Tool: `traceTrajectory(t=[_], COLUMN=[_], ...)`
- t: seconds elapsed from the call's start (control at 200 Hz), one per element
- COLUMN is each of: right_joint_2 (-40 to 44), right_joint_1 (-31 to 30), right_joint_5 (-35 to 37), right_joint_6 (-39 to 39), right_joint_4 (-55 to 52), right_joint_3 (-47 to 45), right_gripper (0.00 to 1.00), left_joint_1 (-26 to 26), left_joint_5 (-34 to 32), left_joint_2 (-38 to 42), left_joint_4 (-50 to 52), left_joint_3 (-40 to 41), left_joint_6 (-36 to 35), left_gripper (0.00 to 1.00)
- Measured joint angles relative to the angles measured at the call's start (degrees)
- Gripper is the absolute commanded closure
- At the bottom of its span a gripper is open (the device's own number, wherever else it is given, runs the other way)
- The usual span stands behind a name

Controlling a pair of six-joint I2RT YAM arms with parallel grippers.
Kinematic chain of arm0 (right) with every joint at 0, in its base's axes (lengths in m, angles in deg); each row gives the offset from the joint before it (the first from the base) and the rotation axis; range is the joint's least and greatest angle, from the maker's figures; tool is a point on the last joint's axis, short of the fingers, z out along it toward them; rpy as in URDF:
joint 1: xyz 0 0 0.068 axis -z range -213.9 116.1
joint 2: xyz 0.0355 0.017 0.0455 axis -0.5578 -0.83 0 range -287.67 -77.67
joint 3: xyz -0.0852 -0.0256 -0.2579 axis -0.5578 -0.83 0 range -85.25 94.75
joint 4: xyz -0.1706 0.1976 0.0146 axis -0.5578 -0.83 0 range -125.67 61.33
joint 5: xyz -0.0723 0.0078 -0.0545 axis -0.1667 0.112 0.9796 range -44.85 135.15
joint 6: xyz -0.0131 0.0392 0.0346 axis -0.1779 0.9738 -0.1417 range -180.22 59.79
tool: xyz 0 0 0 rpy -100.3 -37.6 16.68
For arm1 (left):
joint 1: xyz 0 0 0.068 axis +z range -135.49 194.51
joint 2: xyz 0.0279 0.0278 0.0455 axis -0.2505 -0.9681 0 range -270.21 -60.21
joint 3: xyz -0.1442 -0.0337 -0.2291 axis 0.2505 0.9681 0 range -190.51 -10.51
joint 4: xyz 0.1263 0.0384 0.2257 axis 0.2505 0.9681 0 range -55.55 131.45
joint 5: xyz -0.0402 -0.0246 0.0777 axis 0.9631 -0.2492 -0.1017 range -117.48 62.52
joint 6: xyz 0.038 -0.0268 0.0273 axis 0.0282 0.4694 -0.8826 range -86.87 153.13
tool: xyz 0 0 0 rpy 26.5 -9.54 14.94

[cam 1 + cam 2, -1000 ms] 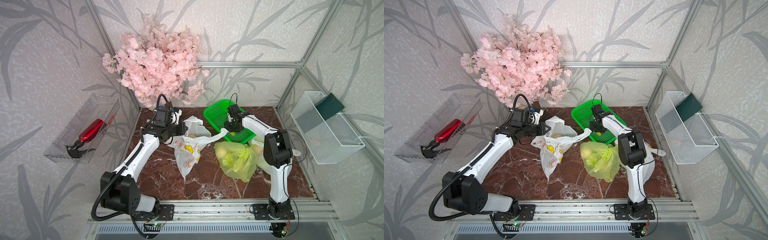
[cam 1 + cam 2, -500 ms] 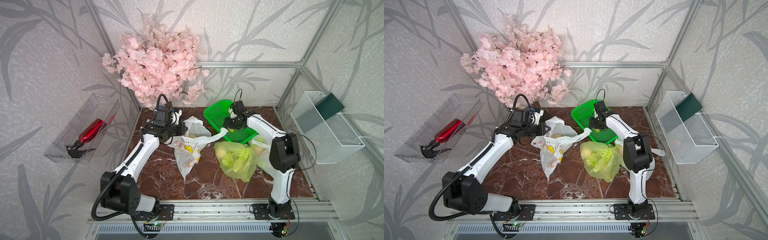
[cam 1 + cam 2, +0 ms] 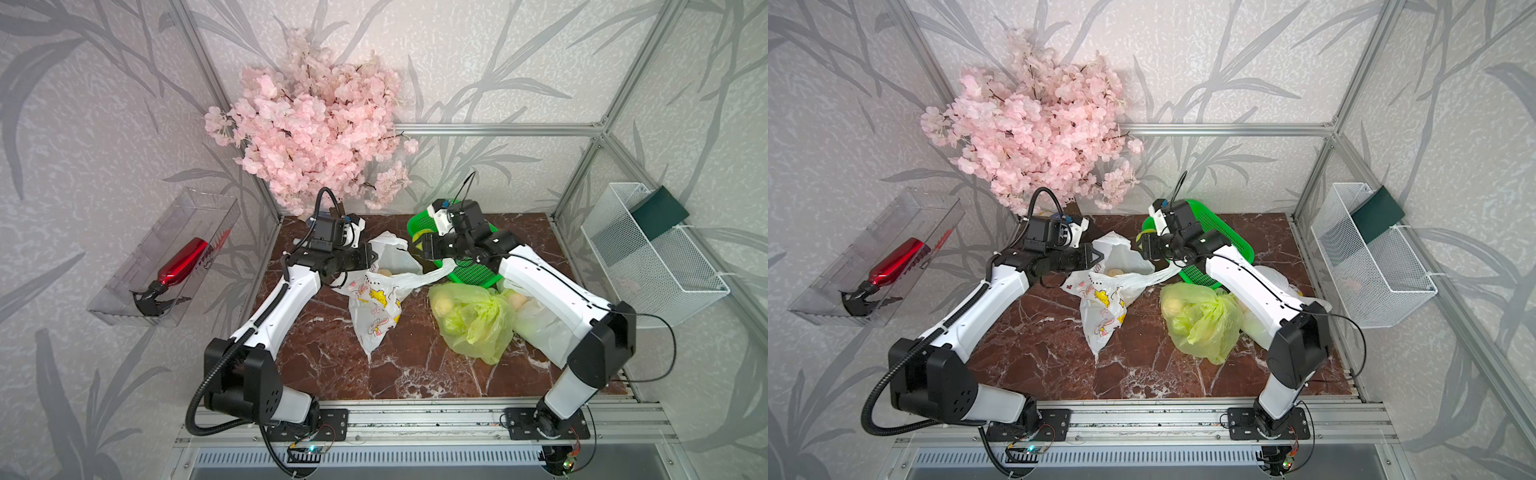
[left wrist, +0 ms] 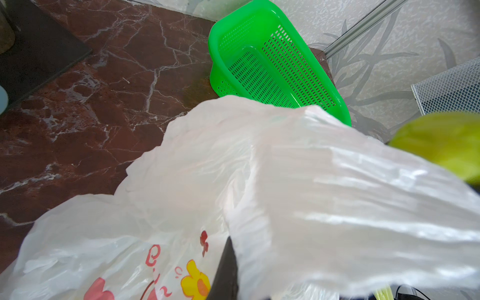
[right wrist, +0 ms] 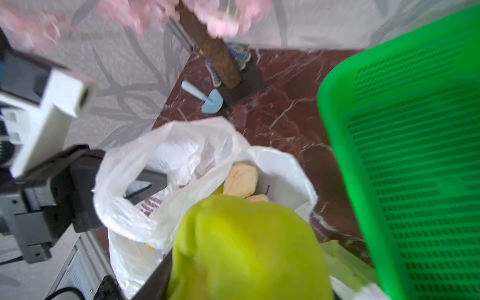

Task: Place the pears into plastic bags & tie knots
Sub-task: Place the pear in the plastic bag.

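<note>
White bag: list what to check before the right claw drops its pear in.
1. Pear gripped in right claw: ok.
2. Left claw shut on the white bag rim: ok.
3. Bag mouth open: ok.
4. Pear squarely over the mouth: cannot tell; in a top view it sits near the edge toward the green basket.
5. Room beside the fruit inside: ok.
</note>
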Motion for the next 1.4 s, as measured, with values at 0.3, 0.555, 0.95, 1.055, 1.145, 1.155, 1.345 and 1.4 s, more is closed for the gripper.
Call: traceTrajectory(t=[0.3,0.555,0.95,1.055,1.145,1.155,1.345,1.4], right_joint_2=[-10.78,-27.34,-27.56,-20.35,-12.72,-11.87,3.34,5.97], right_joint_1=[-2.32,-4.50,-5.90,-5.49,-3.93,-3.67,2.45,4.35], right_joint_5=[-8.35,-10.23,-10.14,-9.14,-6.01,-5.66,3.93,6.27], right_joint_6=[4.72,6.80,2.10,1.75,2.32,2.45,6.99,8.04], right_joint_4=[-5.44,-11.65,-20.81,-20.11,-18.51,-18.16,-12.33,-11.72], right_joint_3=[4.81,28.00,30.29,22.91,15.06,14.12,-5.33,-8.76], right_gripper=[0.68,0.40,0.12,0.13,0.14,0.14,0.12,0.11], left_joint_1=[-0.17,-0.13,1.77,2.21,2.60,2.62,2.91,2.91], left_joint_5=[1.36,0.83,-0.94,-0.52,-0.26,-0.22,0.31,0.46], left_joint_2=[-2.03,-0.94,2.10,2.10,2.12,2.12,2.12,2.14], left_joint_4=[-1.36,-2.36,-2.32,-2.29,-2.45,-2.45,-2.82,-2.84], left_joint_3=[-2.64,-0.31,3.91,4.48,4.50,4.50,4.50,4.50], left_joint_6=[1.36,2.10,1.84,1.62,1.60,1.60,1.64,1.62], left_gripper=[1.00,1.00,1.00,1.00,1.00,1.00,1.00,1.00])
